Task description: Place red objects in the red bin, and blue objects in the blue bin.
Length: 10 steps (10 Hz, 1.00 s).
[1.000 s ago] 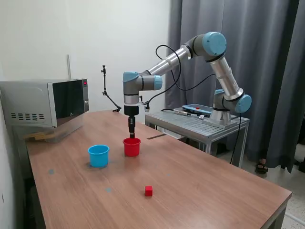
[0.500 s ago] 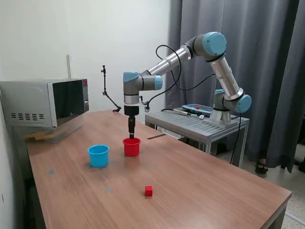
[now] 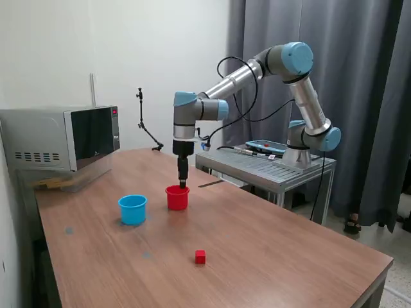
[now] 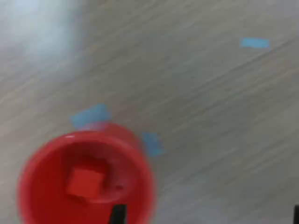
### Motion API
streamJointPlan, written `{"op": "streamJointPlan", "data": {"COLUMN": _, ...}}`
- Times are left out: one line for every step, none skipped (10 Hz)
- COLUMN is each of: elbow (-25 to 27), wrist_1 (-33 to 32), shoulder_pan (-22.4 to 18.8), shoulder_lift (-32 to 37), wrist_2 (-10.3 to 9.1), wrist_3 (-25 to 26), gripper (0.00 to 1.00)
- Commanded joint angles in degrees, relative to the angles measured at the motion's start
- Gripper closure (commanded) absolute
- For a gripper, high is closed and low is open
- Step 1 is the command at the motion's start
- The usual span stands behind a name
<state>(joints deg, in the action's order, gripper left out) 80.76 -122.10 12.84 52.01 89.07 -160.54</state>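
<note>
Inside round red bin (image 4: 32, 186), square red cube (image 4: 84, 182).

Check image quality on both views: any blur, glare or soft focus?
Wrist view: blurred overall, wood grain streaked, rim of the red cup smeared, though the red cube inside it still reads; a pale washed-out patch in one corner of the table. Exterior view: sharp and evenly lit, soft shadows beside the red cup and blue cup, loose red cube crisp.

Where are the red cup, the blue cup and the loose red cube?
red cup (image 3: 177, 198): exterior view, front wall.
blue cup (image 3: 132, 212): exterior view, front wall.
red cube (image 3: 200, 257): exterior view, front face.
</note>
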Motion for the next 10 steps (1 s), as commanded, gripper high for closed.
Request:
{"op": "streamJointPlan", "data": {"elbow": -1.4, "wrist_1": -0.5, "shoulder_pan": -4.3, "shoulder_lift": 0.2, "wrist_2": -0.12, "wrist_3": 2.3, "gripper": 0.0}}
{"op": "streamJointPlan", "data": {"elbow": -1.6, "wrist_1": -0.4, "shoulder_pan": -6.6, "shoulder_lift": 0.2, "wrist_2": -0.12, "wrist_3": 4.7, "gripper": 0.0}}
{"op": "streamJointPlan", "data": {"elbow": -2.0, "wrist_1": -0.4, "shoulder_pan": -8.3, "shoulder_lift": 0.4, "wrist_2": -0.12, "wrist_3": 6.6, "gripper": 0.0}}
{"op": "streamJointPlan", "data": {"elbow": -2.6, "wrist_1": -0.4, "shoulder_pan": -9.7, "shoulder_lift": 0.4, "wrist_2": -0.12, "wrist_3": 8.4, "gripper": 0.0}}
{"op": "streamJointPlan", "data": {"elbow": -3.6, "wrist_1": -0.3, "shoulder_pan": -10.7, "shoulder_lift": 0.4, "wrist_2": 0.14, "wrist_3": 12.1, "gripper": 0.0}}
{"op": "streamJointPlan", "data": {"elbow": -4.6, "wrist_1": -0.2, "shoulder_pan": -11.3, "shoulder_lift": 0.4, "wrist_2": 0.4, "wrist_3": 17.2, "gripper": 0.0}}
{"op": "streamJointPlan", "data": {"elbow": -5.2, "wrist_1": 0.2, "shoulder_pan": -11.8, "shoulder_lift": 0.3, "wrist_2": 0.49, "wrist_3": 20.6, "gripper": 0.0}}
{"op": "streamJointPlan", "data": {"elbow": -5.5, "wrist_1": 1.8, "shoulder_pan": -12.0, "shoulder_lift": 0.3, "wrist_2": 0.49, "wrist_3": 23.4, "gripper": 0.0}}
{"op": "streamJointPlan", "data": {"elbow": -6.0, "wrist_1": 6.0, "shoulder_pan": -12.1, "shoulder_lift": 0.3, "wrist_2": 0.41, "wrist_3": 29.6, "gripper": 0.0}}
{"op": "streamJointPlan", "data": {"elbow": -6.2, "wrist_1": 8.8, "shoulder_pan": -13.4, "shoulder_lift": 0.3, "wrist_2": 0.41, "wrist_3": 34.2, "gripper": 0.0}}
